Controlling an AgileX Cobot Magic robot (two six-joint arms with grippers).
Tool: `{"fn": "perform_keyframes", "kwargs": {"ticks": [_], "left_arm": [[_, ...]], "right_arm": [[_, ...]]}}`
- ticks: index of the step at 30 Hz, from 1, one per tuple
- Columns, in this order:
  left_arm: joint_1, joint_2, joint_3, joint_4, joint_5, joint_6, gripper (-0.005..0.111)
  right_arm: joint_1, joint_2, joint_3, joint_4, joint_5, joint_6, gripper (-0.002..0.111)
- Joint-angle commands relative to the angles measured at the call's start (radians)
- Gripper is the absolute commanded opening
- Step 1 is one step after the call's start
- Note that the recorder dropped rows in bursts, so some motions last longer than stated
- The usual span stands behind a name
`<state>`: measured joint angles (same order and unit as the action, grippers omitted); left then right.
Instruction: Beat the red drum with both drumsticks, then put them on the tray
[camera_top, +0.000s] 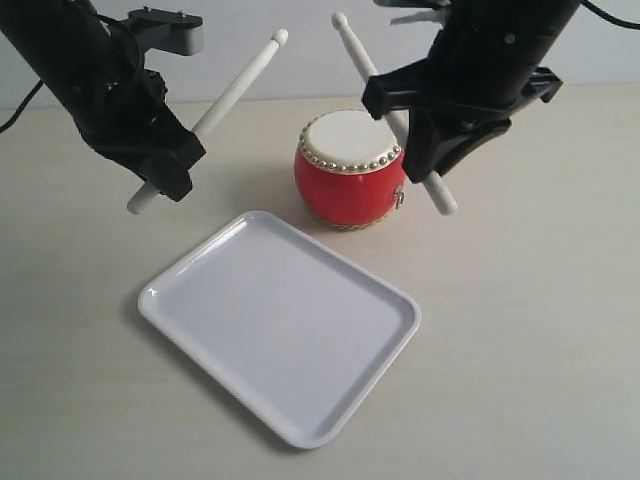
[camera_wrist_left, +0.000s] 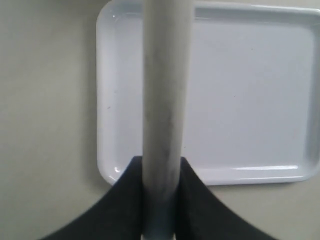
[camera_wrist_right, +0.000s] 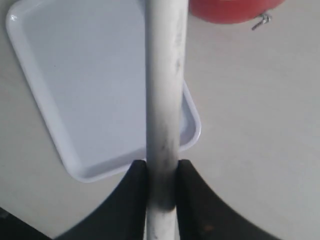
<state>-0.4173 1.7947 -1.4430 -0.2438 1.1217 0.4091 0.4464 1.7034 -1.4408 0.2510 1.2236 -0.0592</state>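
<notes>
Pale surface (camera_top: 530, 330), plain wall behind. Red drum (camera_top: 350, 180) upright at centre back. White tray (camera_top: 280, 320) flat in front, just beside drum. Left gripper (camera_top: 162, 172) clamped on left drumstick (camera_top: 235, 90), tip slanting up toward drum. Right gripper (camera_top: 418, 145) clamped on right drumstick (camera_top: 357, 48), crossing drum's right side. Both tips in air, above drum skin.
</notes>
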Motion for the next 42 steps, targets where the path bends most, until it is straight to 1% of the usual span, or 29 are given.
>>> {"fn": "perform_keyframes", "kwargs": {"ticks": [1,3,7,10,14,18,20,22,26,30,35,37,39,42], "left_arm": [[0.002,-0.022,0.004,-0.007,-0.014,-0.006,0.0],[0.002,-0.022,0.004,-0.007,-0.017,-0.006,0.0],[0.0,-0.022,0.004,-0.009,-0.028,-0.006,0.0],[0.0,-0.022,0.004,-0.014,-0.035,-0.006,0.0],[0.0,-0.02,0.004,-0.035,-0.039,-0.006,0.0],[-0.002,-0.019,0.024,-0.057,-0.031,0.005,0.0],[-0.002,-0.019,0.04,-0.057,-0.044,0.009,0.0],[-0.002,-0.019,0.048,-0.057,-0.054,0.015,0.0],[-0.004,-0.014,0.04,-0.083,-0.055,0.06,0.0],[-0.023,0.01,0.01,-0.051,-0.053,0.061,0.0],[-0.072,0.092,-0.011,-0.038,-0.028,0.062,0.0],[-0.082,0.131,-0.011,-0.022,-0.034,0.065,0.0],[-0.082,0.185,-0.011,-0.026,-0.039,0.065,0.0],[-0.082,0.259,-0.011,-0.029,0.008,0.067,0.0]], "right_arm": [[0.001,-0.021,0.114,-0.023,-0.003,0.005,0.0],[0.001,-0.014,0.135,-0.023,-0.003,0.004,0.0],[0.001,-0.014,0.124,-0.025,-0.003,0.002,0.0],[0.001,0.006,0.123,-0.064,-0.003,0.002,0.0],[0.001,0.121,0.123,-0.083,-0.003,0.012,0.0],[0.001,0.208,0.108,-0.038,-0.003,0.028,0.0],[0.001,0.19,0.083,0.016,-0.003,0.01,0.0],[0.001,0.148,0.05,0.026,-0.003,-0.001,0.0],[0.0,0.031,-0.037,-0.049,-0.003,0.001,0.0],[-0.003,-0.046,-0.064,-0.125,-0.003,0.01,0.0],[-0.012,-0.07,-0.064,-0.128,-0.003,0.02,0.0],[-0.012,-0.07,-0.064,-0.128,-0.003,0.02,0.0],[-0.012,-0.07,-0.064,-0.128,-0.003,0.02,0.0],[-0.012,-0.07,-0.064,-0.128,-0.003,0.02,0.0]]}}
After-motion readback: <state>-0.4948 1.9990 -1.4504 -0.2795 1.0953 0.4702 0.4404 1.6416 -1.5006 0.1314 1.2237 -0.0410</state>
